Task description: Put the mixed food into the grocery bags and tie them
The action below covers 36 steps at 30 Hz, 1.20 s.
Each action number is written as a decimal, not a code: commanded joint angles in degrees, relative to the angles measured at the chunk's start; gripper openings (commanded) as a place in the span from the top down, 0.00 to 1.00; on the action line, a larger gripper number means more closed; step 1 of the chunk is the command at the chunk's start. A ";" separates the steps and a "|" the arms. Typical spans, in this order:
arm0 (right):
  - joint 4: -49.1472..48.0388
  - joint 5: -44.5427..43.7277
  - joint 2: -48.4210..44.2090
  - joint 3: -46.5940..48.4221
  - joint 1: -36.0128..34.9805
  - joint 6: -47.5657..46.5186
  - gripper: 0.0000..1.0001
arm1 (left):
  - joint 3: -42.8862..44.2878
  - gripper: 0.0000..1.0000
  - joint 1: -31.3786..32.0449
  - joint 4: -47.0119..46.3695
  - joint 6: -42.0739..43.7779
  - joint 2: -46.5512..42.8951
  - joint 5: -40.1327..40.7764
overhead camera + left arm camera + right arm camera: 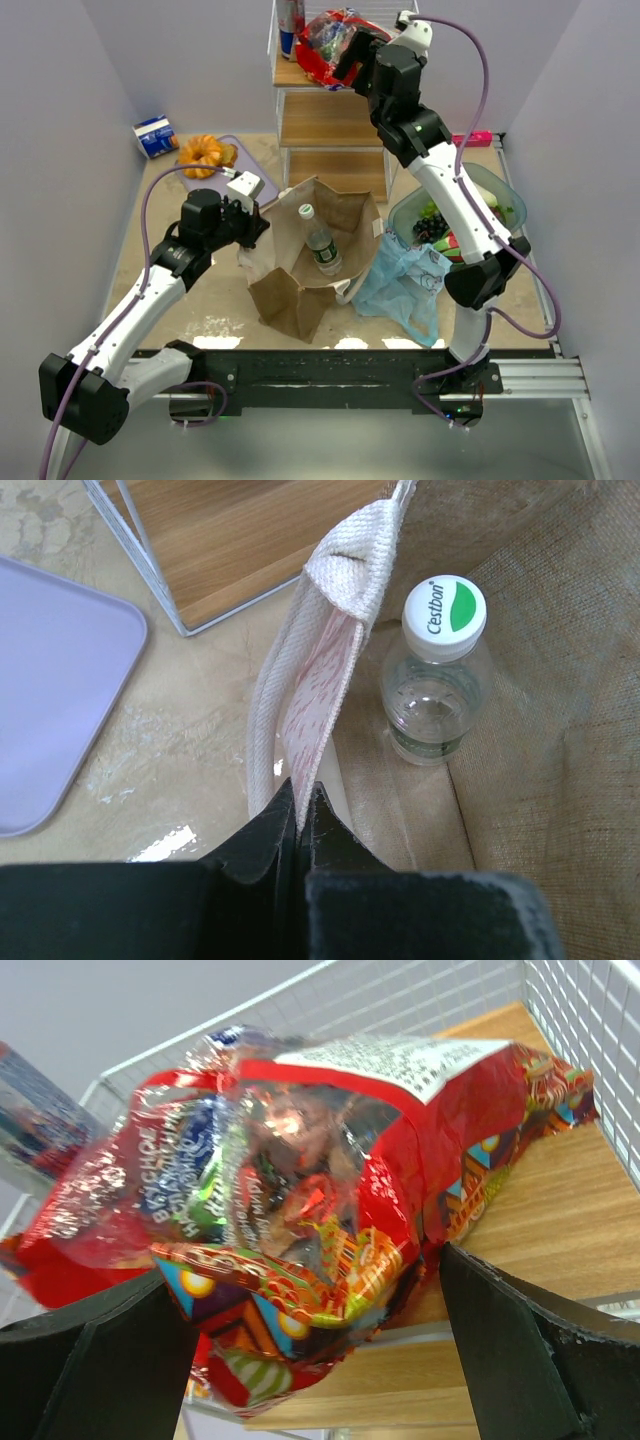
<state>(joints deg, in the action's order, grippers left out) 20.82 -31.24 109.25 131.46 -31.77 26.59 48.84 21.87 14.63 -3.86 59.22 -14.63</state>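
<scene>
Only the left wrist view shows the left gripper (303, 802) pinched fully closed on the white loop handle (318, 650) of the brown paper bag (300, 295); from above, the wrist hides that grip. The clear bottle (437, 665) stands upright inside the bag, just right of the handle. The right wrist view shows the right gripper (312, 1330) spread wide on either side of the red snack packet (300, 1180), not closed on it. The packet lies on the top shelf of the wire rack (330, 120), beside the drink can (291, 25). The light-blue plastic bag (405, 285) lies crumpled right of the paper bag. The right arm crosses above the green bowl (495, 185), which holds the grapes (430, 228). At the far left of the beige marbled table (200, 300) sit a carton (156, 136) and a ring pastry (205, 153). Pale lilac walls enclose it.
</scene>
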 commanded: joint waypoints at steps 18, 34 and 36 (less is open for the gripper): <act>-8.69 3.38 -6.32 -5.76 1.27 -5.67 0.85 | 0.12 1.00 -0.16 -1.63 -0.27 -0.95 -1.19; -15.62 20.60 -24.34 -19.73 0.13 -14.46 1.00 | 0.11 1.00 -0.16 -1.71 -0.36 -0.60 -1.19; -16.77 22.88 -28.02 -23.43 -0.83 -15.16 1.00 | 0.03 1.00 -0.16 -1.63 -0.45 -0.51 -1.27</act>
<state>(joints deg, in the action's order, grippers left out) 13.82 -15.57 89.80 111.37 -31.07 13.93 48.84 21.87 14.66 -3.86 59.20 -14.68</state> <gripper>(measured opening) 0.026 0.029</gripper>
